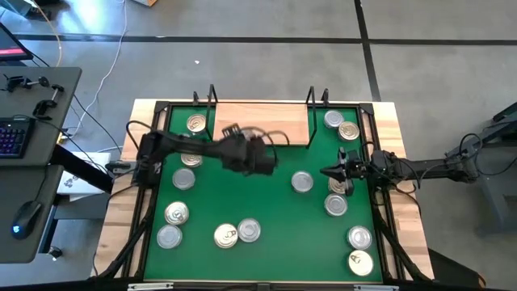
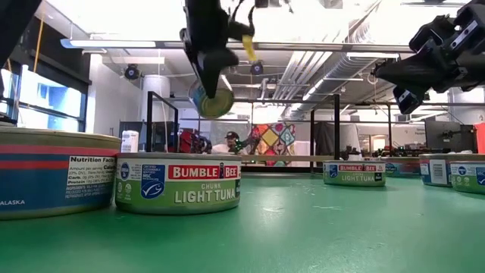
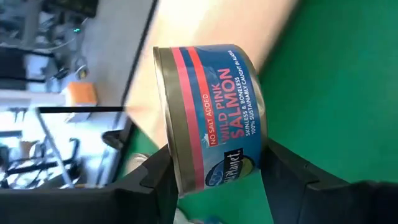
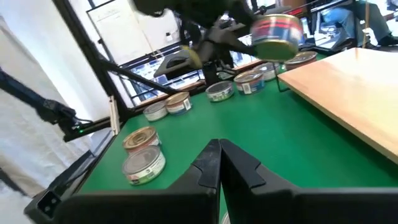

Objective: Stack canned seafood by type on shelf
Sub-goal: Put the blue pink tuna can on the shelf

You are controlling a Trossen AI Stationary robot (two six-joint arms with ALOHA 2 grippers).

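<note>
One salmon tin (image 3: 208, 118), round and flat, sat clamped between the left gripper's (image 3: 214, 186) dark fingers (image 3: 292, 174), tipped on edge so its paper band faced the wrist camera: blue ground, red stripes, "Wild Pink Salmon" print, dull metal rim. Jaws stood partway in, pressed on the tin's opposite walls. In the low view the tin (image 2: 211, 99) hung well above the mat, clear of everything below the fingers.

Mat (image 1: 266, 202): flat green, slightly textured, framed in black metal. Shelf (image 1: 262, 123): pale smooth wood board with black wire uprights at both ends, lying just beyond the held tin. Its top looked bare in the high view.

Left arm reached from its base across the mat, wrist near the mat's middle, gripper (image 1: 260, 156) close to the shelf's front edge.

Loose tins (image 1: 302, 182) lay scattered on the mat to either side of the jaws, lids up, some gold-toned, some plain silver, pull tabs showing. Nearest the low camera, a blue-and-red-banded salmon tin (image 2: 178, 182) stood upright on the mat.

Right gripper (image 4: 219, 163) hovered over the mat's right side, fingers pressed together, nothing between them. Right arm stretched in level from the right edge; gripper (image 1: 338, 171) pointed toward the mat's middle, with a few tins just beside it.
</note>
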